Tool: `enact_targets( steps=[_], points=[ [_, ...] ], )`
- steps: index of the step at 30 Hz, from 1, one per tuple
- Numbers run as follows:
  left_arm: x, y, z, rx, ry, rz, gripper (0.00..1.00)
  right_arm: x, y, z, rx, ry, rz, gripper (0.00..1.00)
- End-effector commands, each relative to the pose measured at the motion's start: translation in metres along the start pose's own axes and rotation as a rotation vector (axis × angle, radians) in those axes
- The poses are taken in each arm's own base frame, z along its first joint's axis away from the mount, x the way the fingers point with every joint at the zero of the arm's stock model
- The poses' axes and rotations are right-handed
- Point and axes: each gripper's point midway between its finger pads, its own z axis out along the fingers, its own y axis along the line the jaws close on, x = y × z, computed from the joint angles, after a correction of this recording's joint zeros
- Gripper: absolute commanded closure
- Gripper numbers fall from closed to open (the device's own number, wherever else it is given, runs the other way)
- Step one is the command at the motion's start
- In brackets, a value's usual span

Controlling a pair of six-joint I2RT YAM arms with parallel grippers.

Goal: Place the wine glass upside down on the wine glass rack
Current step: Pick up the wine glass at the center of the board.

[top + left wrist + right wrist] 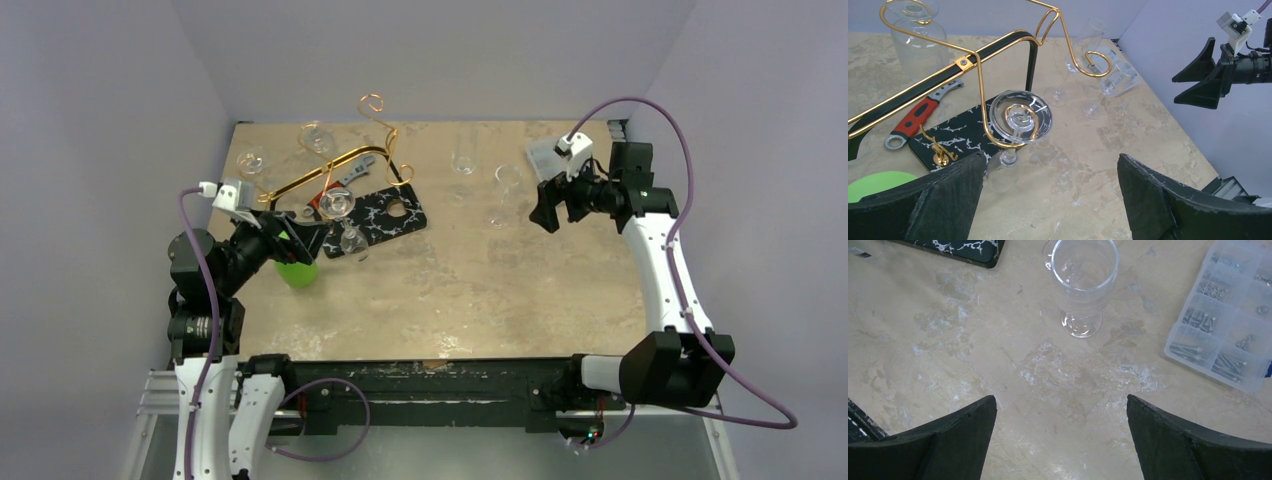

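Note:
A clear wine glass [1020, 117] hangs upside down from a scroll loop of the gold wire wine glass rack [979, 75]. Its foot rests on the loop and its bowl [1000, 175] points down over the black board. From above, the hung glass [337, 205] is at the rack's [335, 165] near end. My left gripper [1050, 160] is open, its left finger close beside the bowl and nothing between the fingers. My right gripper [1060, 402] is open over bare table, in front of another upright wine glass [1083, 275]. From above, the left gripper [300, 235] and right gripper [552, 208] stand far apart.
A black white-veined board [385, 215] lies under the rack, with a red-handled wrench [915, 117] behind it. A green object [297, 272] sits under the left arm. More glasses [463, 150] stand at the back. A clear screw box [1228, 310] lies far right.

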Motion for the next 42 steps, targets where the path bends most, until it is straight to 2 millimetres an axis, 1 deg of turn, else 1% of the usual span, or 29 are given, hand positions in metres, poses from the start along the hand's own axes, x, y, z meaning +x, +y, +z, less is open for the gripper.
enact_targets(
  steps=[1, 9, 13, 17, 22, 25, 27, 29, 30, 33, 34, 37, 38, 39, 40, 42],
  points=[
    [-0.002, -0.002, 0.001, 0.016, -0.012, 0.038, 0.0, -0.014, -0.006, -0.003, 0.044, -0.048, 0.018, 0.01],
    [-0.003, -0.003, -0.001, 0.015, -0.015, 0.041, 0.0, -0.014, -0.005, -0.005, 0.032, -0.038, 0.01, 0.01],
    [-0.003, -0.002, 0.0, 0.012, -0.013, 0.041, 0.0, -0.018, -0.006, -0.007, 0.03, -0.031, -0.006, 0.01],
    [-0.002, -0.001, 0.0, 0.011, -0.011, 0.039, 0.0, -0.022, -0.013, -0.01, 0.061, -0.023, -0.024, 0.01],
    [-0.002, 0.0, 0.0, 0.006, -0.011, 0.04, 0.0, -0.024, -0.021, -0.009, 0.076, 0.001, -0.025, 0.04],
    [-0.002, 0.0, 0.0, 0.005, -0.01, 0.041, 0.0, -0.027, -0.03, -0.008, 0.105, 0.012, -0.03, 0.06],
    [-0.002, 0.0, 0.0, 0.003, -0.009, 0.041, 0.0, -0.032, -0.036, -0.007, 0.126, 0.007, -0.034, 0.07],
    [-0.002, 0.0, 0.0, 0.004, -0.01, 0.039, 0.0, -0.036, -0.041, -0.002, 0.126, 0.01, -0.014, 0.11],
    [-0.002, 0.001, 0.0, 0.002, -0.01, 0.039, 0.0, -0.041, -0.039, 0.001, 0.103, 0.002, -0.001, 0.13],
    [-0.002, 0.001, 0.0, -0.002, -0.01, 0.041, 0.0, -0.059, -0.036, 0.01, 0.052, -0.015, 0.025, 0.24],
    [-0.002, 0.002, 0.0, -0.006, -0.01, 0.042, 0.0, -0.065, -0.037, 0.013, 0.053, -0.019, 0.025, 0.25],
    [-0.002, 0.002, 0.0, -0.007, -0.009, 0.042, 0.0, -0.077, -0.047, 0.026, 0.092, -0.02, 0.03, 0.3],
    [-0.002, 0.002, 0.0, -0.007, -0.009, 0.043, 0.0, -0.081, -0.053, 0.029, 0.107, -0.024, 0.034, 0.34],
    [-0.001, 0.003, 0.0, -0.007, -0.008, 0.042, 0.0, -0.085, -0.053, 0.035, 0.105, -0.02, 0.034, 0.39],
    [-0.001, 0.003, 0.001, -0.01, -0.007, 0.041, 0.0, -0.087, -0.051, 0.042, 0.097, -0.01, 0.035, 0.42],
    [-0.001, 0.004, 0.001, -0.01, -0.007, 0.041, 0.0, -0.084, -0.053, 0.056, 0.1, 0.035, 0.041, 0.47]
  ],
)
